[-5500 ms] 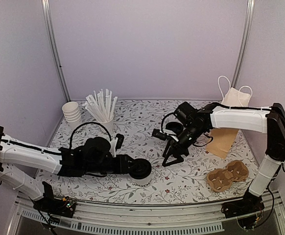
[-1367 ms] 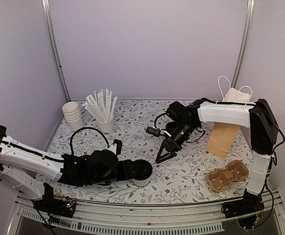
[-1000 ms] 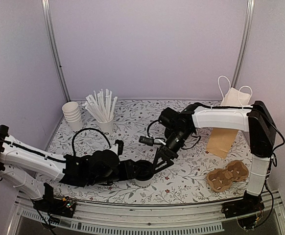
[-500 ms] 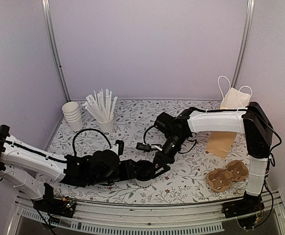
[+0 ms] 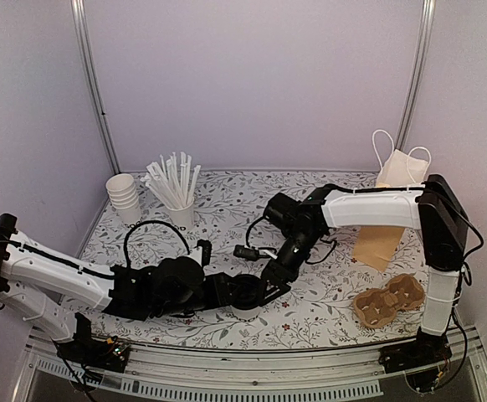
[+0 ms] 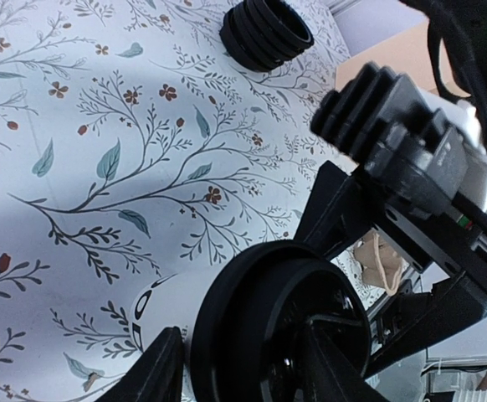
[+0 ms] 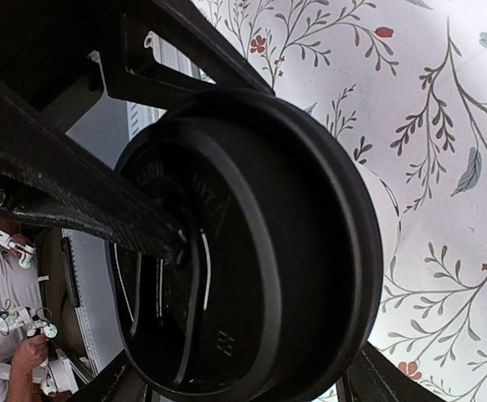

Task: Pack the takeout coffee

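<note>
The takeout coffee [image 5: 245,310], a white paper cup with dark print and a black lid [image 5: 244,290], stands near the table's front edge. My left gripper [image 5: 237,295] reaches in from the left, shut on the cup. In the left wrist view its fingers [image 6: 158,370] flank the lid's edge, one over the top and one beside the cup. My right gripper [image 5: 269,282] comes down from the right onto the lid. In the right wrist view the lid [image 7: 252,251] fills the gap, and both fingers [image 7: 376,387] rest against its rim.
A stack of black lids [image 6: 267,33] lies behind the cup. A stack of lidless white cups [image 5: 124,194] and a cup of white straws [image 5: 175,186] stand at the back left. A brown paper bag [image 5: 386,219] leans at the back right, and a cardboard cup carrier [image 5: 388,300] lies at the front right.
My right arm has swung left and down from the table's middle onto the cup, and its jaws have narrowed around the lid. The left arm kept hold of the cup, barely moving.
</note>
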